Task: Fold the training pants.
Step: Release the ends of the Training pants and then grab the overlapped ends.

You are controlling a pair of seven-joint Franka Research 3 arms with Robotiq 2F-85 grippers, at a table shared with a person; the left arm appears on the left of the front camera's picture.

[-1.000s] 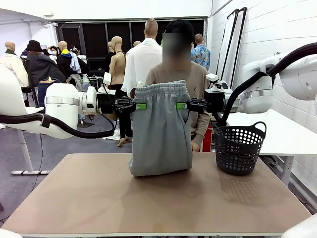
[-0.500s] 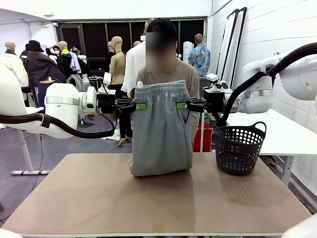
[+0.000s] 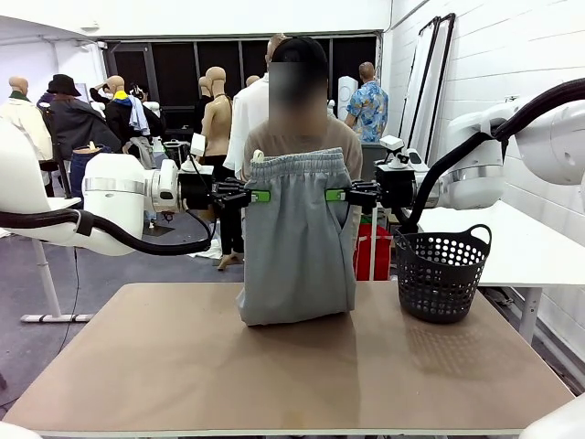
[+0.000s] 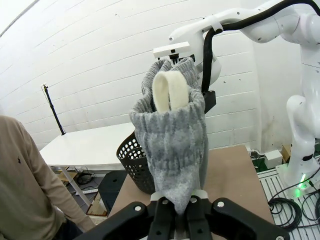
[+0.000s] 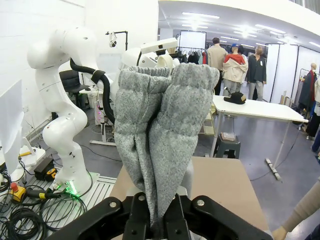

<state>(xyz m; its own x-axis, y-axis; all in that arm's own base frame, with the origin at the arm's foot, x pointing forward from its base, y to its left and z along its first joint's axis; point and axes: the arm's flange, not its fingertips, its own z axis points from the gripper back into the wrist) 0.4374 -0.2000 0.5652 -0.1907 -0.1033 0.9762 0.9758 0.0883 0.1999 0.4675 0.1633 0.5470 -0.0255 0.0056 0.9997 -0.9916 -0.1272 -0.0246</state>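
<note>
Grey jersey hangs in the middle of the frame: the training pants [image 3: 295, 240] are held upright, waistband on top and lower end hanging smooth. The left fingers [image 3: 260, 195] are clamped shut on the left edge near the waistband, and the right fingers [image 3: 335, 195] are clamped shut on the right edge. The biggest risk, as I judge it, is that the whole soft length slumps into a heap instead of lying flat when lowered, since it is held only near the waistband. A smaller risk is uneven travel: if one side drops or moves faster, the cloth skews and the fold line comes out crooked. The smallest risk is the pinch itself. Both wrist views show only a narrow bite of gathered fabric between the fingers, so pulling the arms apart could tug it free. The room is a large white-walled hall with people farther off across the upper part of the frame. A person [image 3: 302, 133] in a tan top stands just behind the pants, near enough that a forward swing might brush them. The tabletop is a plain brown board, bare across the lower half of the frame. A black mesh basket [image 3: 441, 274] sits at centre right, near the right arm, where a low sweep could clip it.
</note>
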